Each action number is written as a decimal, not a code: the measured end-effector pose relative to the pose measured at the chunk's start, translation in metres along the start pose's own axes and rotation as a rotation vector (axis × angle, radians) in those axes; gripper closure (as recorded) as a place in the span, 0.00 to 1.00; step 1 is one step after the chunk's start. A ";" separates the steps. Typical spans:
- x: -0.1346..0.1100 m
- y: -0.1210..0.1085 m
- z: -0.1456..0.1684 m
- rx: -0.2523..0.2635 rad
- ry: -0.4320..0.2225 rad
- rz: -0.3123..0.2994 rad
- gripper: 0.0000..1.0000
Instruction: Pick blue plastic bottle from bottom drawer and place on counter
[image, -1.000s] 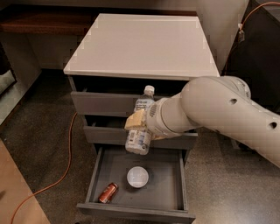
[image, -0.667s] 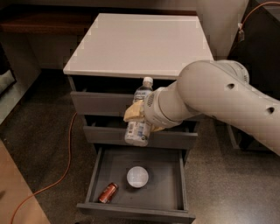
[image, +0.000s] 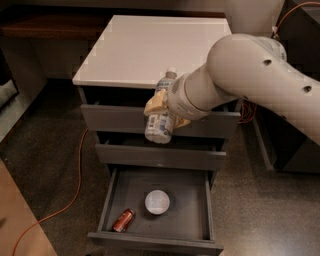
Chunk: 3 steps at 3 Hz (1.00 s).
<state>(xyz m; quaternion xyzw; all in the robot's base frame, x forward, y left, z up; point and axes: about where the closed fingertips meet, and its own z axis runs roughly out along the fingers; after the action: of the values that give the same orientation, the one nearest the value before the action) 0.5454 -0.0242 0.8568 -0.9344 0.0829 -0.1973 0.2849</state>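
Two-finger gripper (image: 166, 112) on the bulky white arm (image: 250, 75) is clamped round the small translucent bluish plastic bottle (image: 158, 128) at mid-body; bottle tilted, cap uppermost. It hangs in the air before the top grey drawer front (image: 115, 117), cap above the edge of the glossy white counter (image: 150, 45) (contact with it unclear). Grey bottom drawer (image: 192, 220) pulled open; on its floor are a white round bowl (image: 157, 202) and a reddish-brown metal can (image: 123, 220), apart. Orange cable (image: 75, 185) on the floor, left.

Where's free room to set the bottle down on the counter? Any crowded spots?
Counter bare from front edge to back edge. End effector, gripping blue plastic bottle, hangs before its front edge. Bottom drawer: bowl mid-floor, can front-left; right side free.
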 end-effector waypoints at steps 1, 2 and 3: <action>0.028 0.000 -0.002 0.018 0.003 0.030 1.00; 0.062 -0.005 -0.002 0.054 0.005 0.071 1.00; 0.062 -0.005 -0.002 0.054 0.005 0.071 1.00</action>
<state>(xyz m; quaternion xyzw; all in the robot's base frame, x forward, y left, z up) 0.6006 -0.0380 0.8810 -0.9224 0.1115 -0.1914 0.3165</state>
